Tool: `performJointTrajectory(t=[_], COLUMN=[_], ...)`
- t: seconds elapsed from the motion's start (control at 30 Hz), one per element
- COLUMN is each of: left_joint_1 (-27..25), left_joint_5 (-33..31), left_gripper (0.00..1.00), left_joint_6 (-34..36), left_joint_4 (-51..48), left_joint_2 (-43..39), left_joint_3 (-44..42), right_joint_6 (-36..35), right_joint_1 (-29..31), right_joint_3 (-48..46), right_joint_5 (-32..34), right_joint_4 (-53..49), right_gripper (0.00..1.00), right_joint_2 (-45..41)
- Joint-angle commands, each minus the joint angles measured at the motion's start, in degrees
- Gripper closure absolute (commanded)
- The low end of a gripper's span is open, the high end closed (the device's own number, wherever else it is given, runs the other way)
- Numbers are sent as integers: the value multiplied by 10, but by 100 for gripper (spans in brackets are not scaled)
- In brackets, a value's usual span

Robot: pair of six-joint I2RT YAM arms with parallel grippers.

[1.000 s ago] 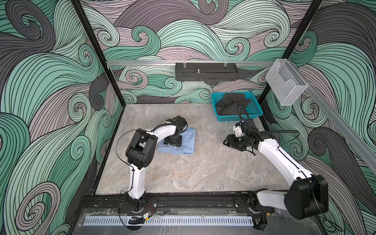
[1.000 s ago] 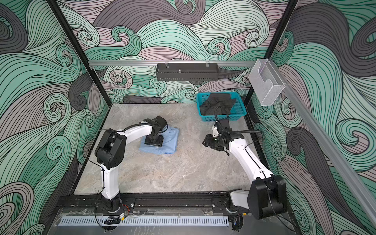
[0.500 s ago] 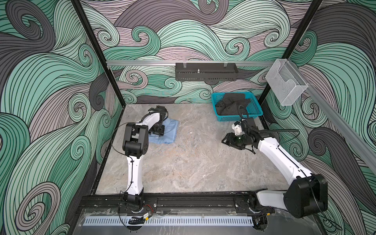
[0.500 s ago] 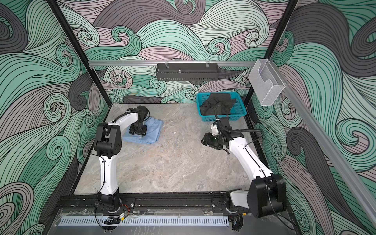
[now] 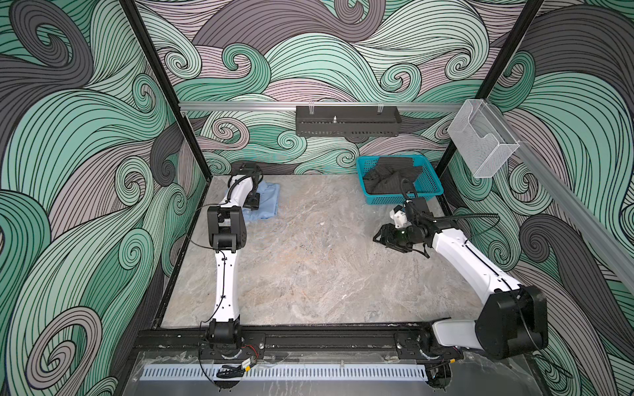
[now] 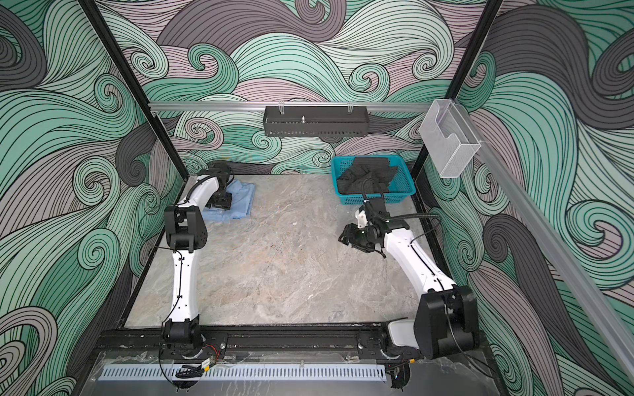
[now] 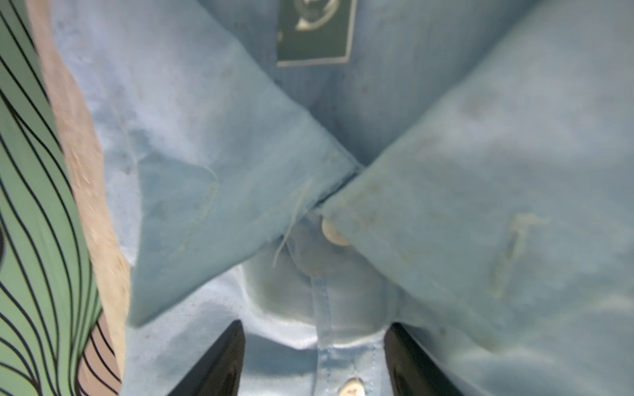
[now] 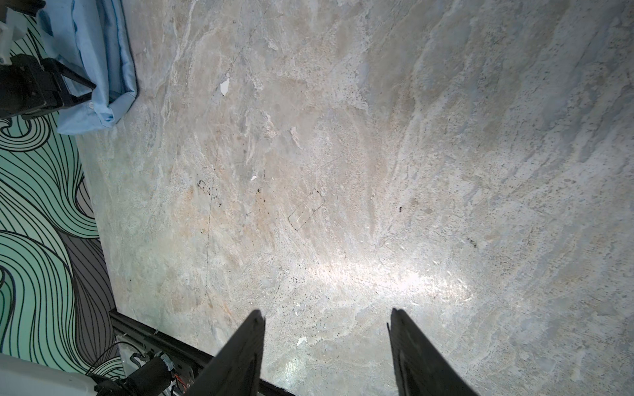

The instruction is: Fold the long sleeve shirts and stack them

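Left wrist view: the left gripper (image 7: 314,324) has its jaws well apart with nothing pinched. Its tips are down on the light blue shirt (image 7: 446,171), straddling the button placket (image 7: 320,301) just below the collar (image 7: 212,205), with a white button (image 7: 334,233) at the collar closure. Cannot tell whether the tips press or only touch.

In both top views the shirt is a folded packet well apart from the teal basket (image 5: 401,198). It lies on the same back strip of the table (image 5: 308,274), on the left-arm side and close to the patterned wall (image 5: 103,171). The packet's long side looks to run back to front, roughly parallel to the basket's side walls.

The right gripper (image 5: 380,237) hovers just in front of the basket, jaws apart and empty over bare tabletop. A dark garment (image 5: 391,178) is heaped inside the basket; cannot tell what kind.

Judgement: the shirt is directly under the left tool, so the left arm handles any last tidy or let-go. A straight lift seems best, since a sideways pull on thin cloth could open the fold. The right arm is nearer the basket for the next piece. The surface is a flat marble-look top, bare between basket and shirt, with little room on the wall side.
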Motion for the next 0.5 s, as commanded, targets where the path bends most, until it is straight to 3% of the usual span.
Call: performJointTrajectory(t=[0.0,0.13,0.27,0.37,0.47], left_joint_1=[10,14,17,15,15], left_joint_5=[-14,-5,4,28,53], left_gripper=[32,31,31,30,28], left_joint_6=[47,52,-2,-25,-38], left_joint_4=[-23,-5,-39,32,196], left_joint_2=[35,8,-68,-212,-416], left_joint_3=[49,58,57,-76,-291], right_joint_6=[-2,1,-9,-18,-49], right_joint_1=[-4,-3,-4,-4,-2], right_joint_3=[10,11,9,-35,-152], right_joint_5=[1,7,27,81,159], right_joint_4=[0,10,41,124,304], right_gripper=[40,40,40,40,38], right_joint_2=[-7,-13,-32,-93,-181])
